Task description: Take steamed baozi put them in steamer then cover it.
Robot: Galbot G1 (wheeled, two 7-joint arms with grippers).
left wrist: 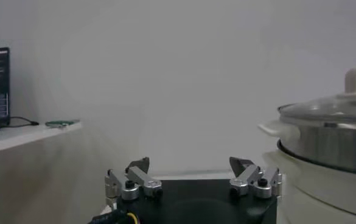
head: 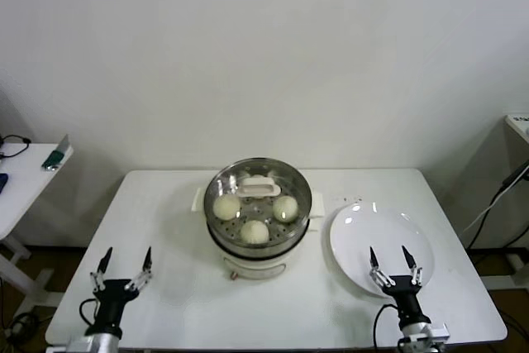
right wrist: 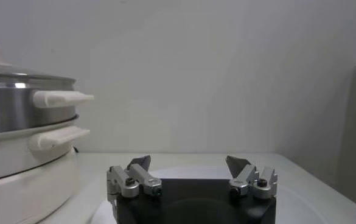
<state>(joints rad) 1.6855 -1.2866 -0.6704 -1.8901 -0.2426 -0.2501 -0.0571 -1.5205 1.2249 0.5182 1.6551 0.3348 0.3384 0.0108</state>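
Stainless steel gleams at the middle of your white table (head: 165, 196): the steamer (head: 258, 233), a shiny round basket on a white pot base, stands upright with its side handles pointing out to your left and right. Through the cover (head: 258, 192), a clear glass lid seated level on the steamer's rim, you can see three steamed baozi (head: 255, 231), one toward your left, one toward your right, one nearest you; a fourth is partly hidden beneath the handle. The lid's white oblong handle (head: 258, 185) lies with its long axis running left to right across the centre. Just to the right of the steamer sits a bare white plate (head: 355, 237). Your left gripper (head: 124, 269) is raised above the near left of the table, fingers spread wide, holding nothing. Your right gripper (head: 392, 264) hangs over the plate's near edge, fingers likewise spread and holding nothing. Both point away from you, toward the wall.
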